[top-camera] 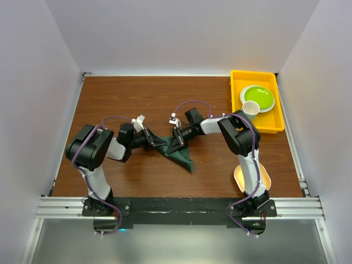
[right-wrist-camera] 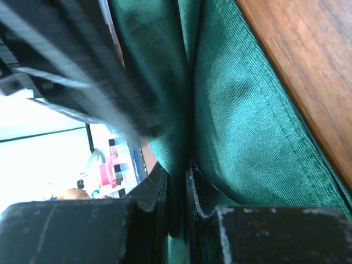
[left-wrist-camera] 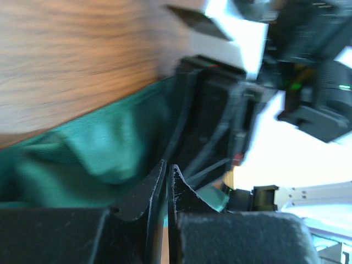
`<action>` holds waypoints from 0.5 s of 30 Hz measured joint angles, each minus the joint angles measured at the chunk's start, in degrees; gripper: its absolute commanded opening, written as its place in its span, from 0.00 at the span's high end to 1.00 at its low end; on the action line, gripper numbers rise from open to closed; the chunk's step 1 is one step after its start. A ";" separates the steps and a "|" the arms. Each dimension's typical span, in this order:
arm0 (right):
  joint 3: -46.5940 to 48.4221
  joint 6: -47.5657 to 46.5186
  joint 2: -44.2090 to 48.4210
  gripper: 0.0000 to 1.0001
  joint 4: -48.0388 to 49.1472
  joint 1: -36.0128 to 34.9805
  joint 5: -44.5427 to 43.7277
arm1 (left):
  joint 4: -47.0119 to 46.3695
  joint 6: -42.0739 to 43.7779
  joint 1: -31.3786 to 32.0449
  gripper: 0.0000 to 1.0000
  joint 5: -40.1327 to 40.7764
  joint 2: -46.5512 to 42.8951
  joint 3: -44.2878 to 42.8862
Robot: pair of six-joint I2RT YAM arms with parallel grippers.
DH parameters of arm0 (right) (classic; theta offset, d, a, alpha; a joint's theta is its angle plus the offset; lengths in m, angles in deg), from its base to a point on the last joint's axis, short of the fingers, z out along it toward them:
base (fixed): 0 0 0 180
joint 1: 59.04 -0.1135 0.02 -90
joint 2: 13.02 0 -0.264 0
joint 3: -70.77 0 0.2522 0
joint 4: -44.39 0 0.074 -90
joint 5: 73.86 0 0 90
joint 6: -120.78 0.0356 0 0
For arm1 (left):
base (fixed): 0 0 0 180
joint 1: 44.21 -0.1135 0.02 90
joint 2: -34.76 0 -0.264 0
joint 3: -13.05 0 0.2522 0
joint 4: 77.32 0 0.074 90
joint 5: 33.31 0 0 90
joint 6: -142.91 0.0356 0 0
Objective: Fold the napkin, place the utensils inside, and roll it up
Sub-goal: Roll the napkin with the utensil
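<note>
The wooden table (top-camera: 137, 99) filled the space between white walls, its near edge bounded by a metal rail (top-camera: 176, 206) where both arms were bolted. Bare wood lay open from 9 o'clock round to 12, and a narrower strip ran free at 6 o'clock between the cloth and the rail.

A yellow tray (top-camera: 237, 82) sat at 2 o'clock, pushed into the far right corner close to the wall.

The left arm (top-camera: 91, 148) and right arm (top-camera: 239, 137) both reached inward and met almost nose to nose near the table's middle.

The napkin (top-camera: 181, 157) lay crumpled just short of centre, dark green, one corner trailing toward 5 o'clock, its upper edge pulled up between the two grippers.

A pale round dish (top-camera: 265, 179) showed at 4 o'clock, partly behind the right arm. A green plate (top-camera: 258, 98) rested in the tray, with a small cup (top-camera: 251, 108) at the plate's near rim.

The left gripper (left-wrist-camera: 167, 165) had its fingers drawn to a thin slit at the napkin's edge, with green cloth on both sides of them and low in the slit. The right gripper (right-wrist-camera: 177, 165) was pinched tight on a fold of the napkin, which bunched up from between its fingers.
</note>
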 measured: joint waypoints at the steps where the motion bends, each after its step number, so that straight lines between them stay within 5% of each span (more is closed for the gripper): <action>1: 0.33 -0.59 0.00 0.90 -0.96 0.00 -0.24 | -0.98 -0.22 -0.02 0.92 0.20 1.36 0.17; 10: 1.57 -4.85 3.87 0.46 -10.45 -0.13 -5.86 | -1.97 0.81 0.20 0.94 0.87 3.50 -0.09; 15: 4.28 -8.96 9.18 0.39 -20.31 -0.90 -17.14 | 0.00 2.05 0.20 0.94 1.09 3.50 -0.44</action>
